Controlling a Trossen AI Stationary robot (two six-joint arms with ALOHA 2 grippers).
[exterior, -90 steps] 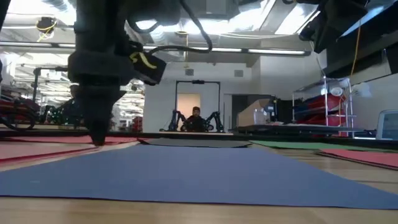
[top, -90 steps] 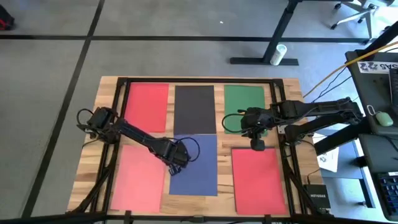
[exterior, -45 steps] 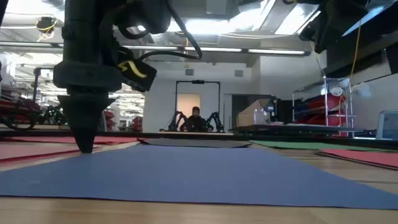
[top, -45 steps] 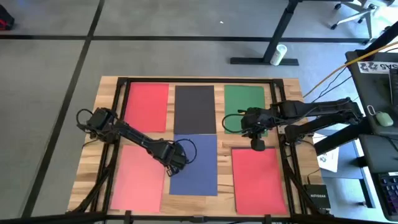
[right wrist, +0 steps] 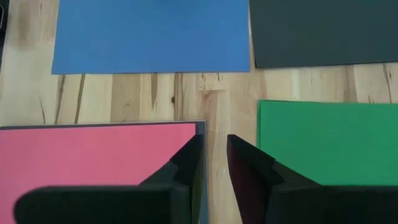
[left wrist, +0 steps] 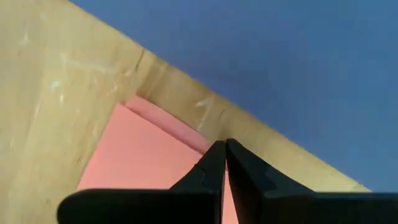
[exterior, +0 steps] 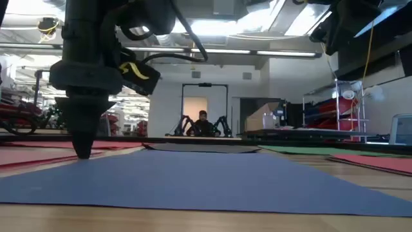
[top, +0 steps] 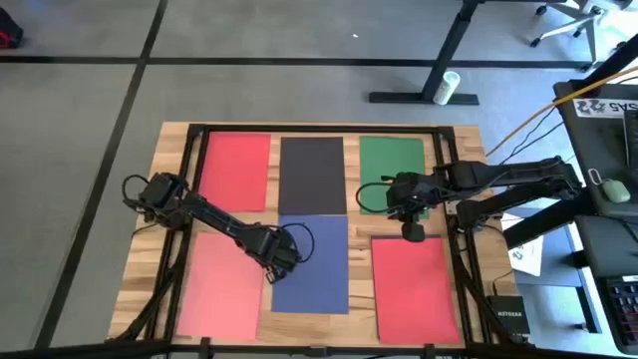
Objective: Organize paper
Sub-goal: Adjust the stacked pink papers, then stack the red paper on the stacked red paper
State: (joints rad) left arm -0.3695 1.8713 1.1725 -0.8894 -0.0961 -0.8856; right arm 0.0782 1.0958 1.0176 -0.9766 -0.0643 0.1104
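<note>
At the blue sheet's [top: 313, 262] left edge, the left gripper [top: 271, 270] points down, fingers clenched empty; the right gripper [top: 411, 231] hovers, fingers slightly parted.

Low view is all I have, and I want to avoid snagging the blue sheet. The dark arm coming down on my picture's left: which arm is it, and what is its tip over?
Observer: That is the left arm. Its tip is over the bare strip of the wooden table between the blue rectangular paper sheet and the pink rectangular paper sheet.
Operator: Are its jaws holding paper?
Observer: No. The left wrist view shows them shut, with nothing between them.
Operator: And the right arm?
Observer: The right arm has its jaws slightly open above bare wood, between the green rectangular paper sheet and the nearer red rectangular paper sheet.
</note>
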